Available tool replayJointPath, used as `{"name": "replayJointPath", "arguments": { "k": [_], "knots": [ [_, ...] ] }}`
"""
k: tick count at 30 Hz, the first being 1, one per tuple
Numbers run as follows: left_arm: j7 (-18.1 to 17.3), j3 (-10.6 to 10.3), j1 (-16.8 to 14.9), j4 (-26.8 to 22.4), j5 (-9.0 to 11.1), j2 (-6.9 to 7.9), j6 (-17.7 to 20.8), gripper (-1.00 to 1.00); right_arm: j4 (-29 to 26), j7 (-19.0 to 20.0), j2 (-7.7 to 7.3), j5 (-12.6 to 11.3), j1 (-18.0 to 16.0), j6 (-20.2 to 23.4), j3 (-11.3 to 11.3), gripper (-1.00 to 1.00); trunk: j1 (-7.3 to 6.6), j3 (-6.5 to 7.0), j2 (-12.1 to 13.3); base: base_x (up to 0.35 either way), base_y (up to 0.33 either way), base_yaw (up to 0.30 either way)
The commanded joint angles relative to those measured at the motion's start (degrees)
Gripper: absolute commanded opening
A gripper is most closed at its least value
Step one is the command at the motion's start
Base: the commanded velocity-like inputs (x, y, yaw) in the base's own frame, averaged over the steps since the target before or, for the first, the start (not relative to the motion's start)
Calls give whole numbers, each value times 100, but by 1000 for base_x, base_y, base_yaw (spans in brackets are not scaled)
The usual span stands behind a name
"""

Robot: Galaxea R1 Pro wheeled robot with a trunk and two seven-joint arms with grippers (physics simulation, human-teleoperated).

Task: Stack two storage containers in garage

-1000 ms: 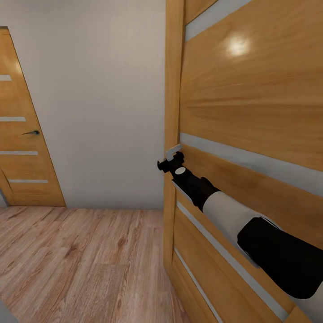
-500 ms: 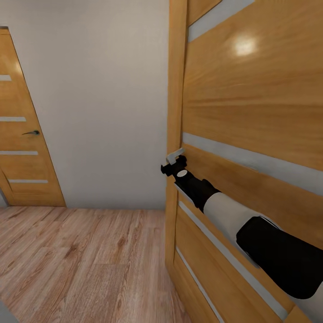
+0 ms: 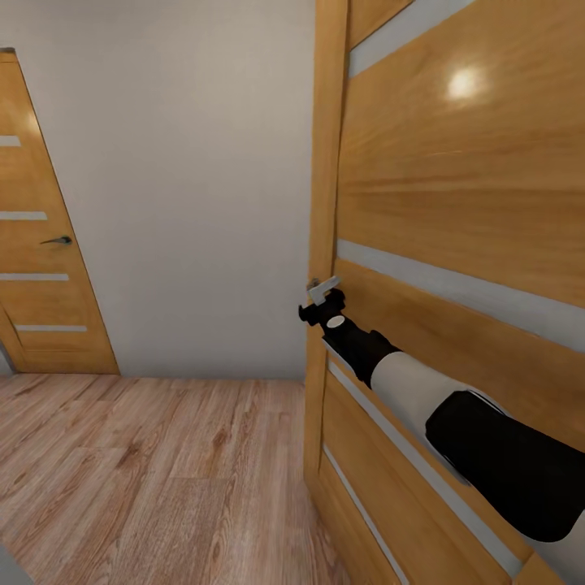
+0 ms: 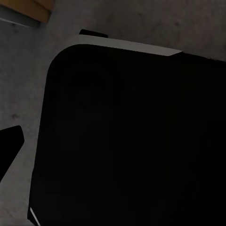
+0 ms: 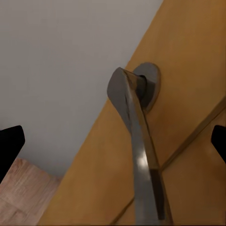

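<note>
Right arm extended forward along the wooden door (image 3: 455, 203). Right gripper (image 3: 318, 307) at the lever handle (image 5: 136, 146), fingers spread wide either side of it, not closed on it. Second door (image 3: 41, 236) at 10 o'clock, beyond the wood-plank floor (image 3: 146, 471). Left gripper state cannot be determined.

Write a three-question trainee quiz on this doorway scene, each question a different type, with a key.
1. True or false: the right gripper is at the near door's lever handle.
2. Multiple choice: the floor is (A) grey concrete (B) light wood planks (C) carpet.
3. Fill in: in the right wrist view the fingertips sit wide on either side of the handle, so the gripper is ____.

Key: 1 true; 2 B; 3 open.
</note>
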Motion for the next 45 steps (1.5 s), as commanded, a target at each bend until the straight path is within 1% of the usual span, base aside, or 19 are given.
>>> {"name": "replayJointPath", "arguments": {
  "k": [1,8,15,20,30,38,45],
  "knots": [
    [4,4,3,-8,29,0,-11,100,16,-53,0,-45,-6,21,12,100,0,-6,-3,0,0,0],
    [4,6,3,-8,29,0,-13,100,84,-53,0,-44,-5,-8,20,100,0,-6,-3,0,0,0],
    [4,3,3,-8,28,-4,-11,100,488,-53,0,-36,20,-189,22,100,0,-6,-3,0,0,0],
    [2,4,3,-8,28,-4,-10,100,607,-45,0,-22,40,-223,21,100,0,-6,-3,0,0,0],
    [4,2,3,-8,30,-2,-8,100,623,-44,0,-26,40,-220,16,100,0,-6,-3,9,0,0],
    [4,3,3,-8,36,0,-7,100,623,-44,0,-26,39,-218,21,100,0,-6,-3,224,0,0],
    [4,8,3,-8,36,-1,-9,100,629,-44,0,-26,39,-211,13,100,0,-6,-3,52,0,0]
  ]
}}
